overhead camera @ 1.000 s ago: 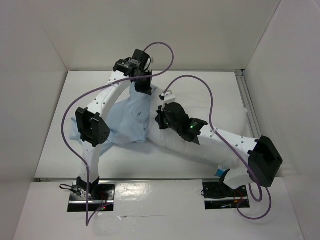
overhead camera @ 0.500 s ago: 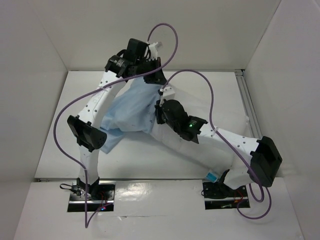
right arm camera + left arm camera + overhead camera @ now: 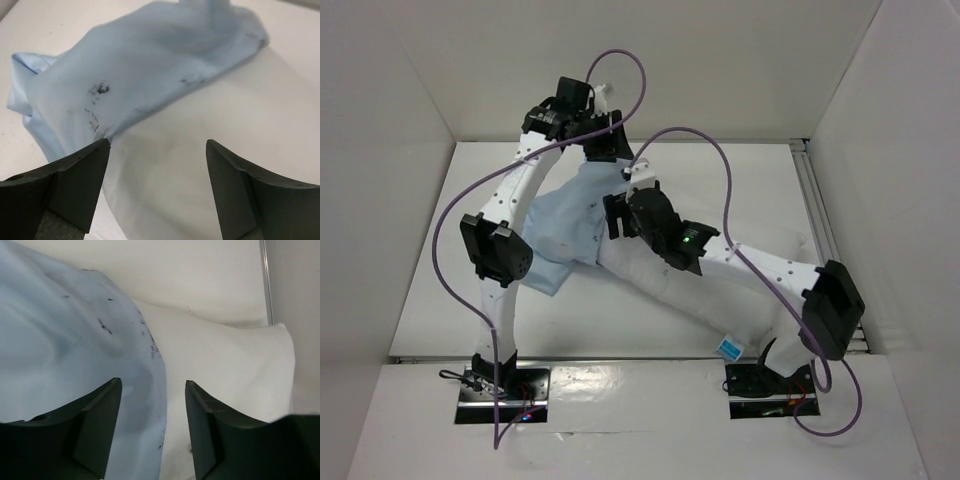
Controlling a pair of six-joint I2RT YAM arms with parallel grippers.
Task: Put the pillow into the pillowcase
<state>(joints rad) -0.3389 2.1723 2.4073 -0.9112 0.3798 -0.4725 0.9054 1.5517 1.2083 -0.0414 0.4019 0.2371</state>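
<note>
Light blue pillowcase (image 3: 560, 215) sleeves the 10 o'clock end of the white pillow (image 3: 665, 290), mid-table. Pillow's long axis runs 10 to 4 o'clock, with the blue-and-white tag (image 3: 730, 348) at the 4 end; only the top view shows this. The wrist views show dark smudges on the wrinkled blue cloth and its hem lying over the plump pillow. Left gripper (image 3: 153, 385) and right gripper (image 3: 156, 145): jaws apart, gripping nothing.
</note>
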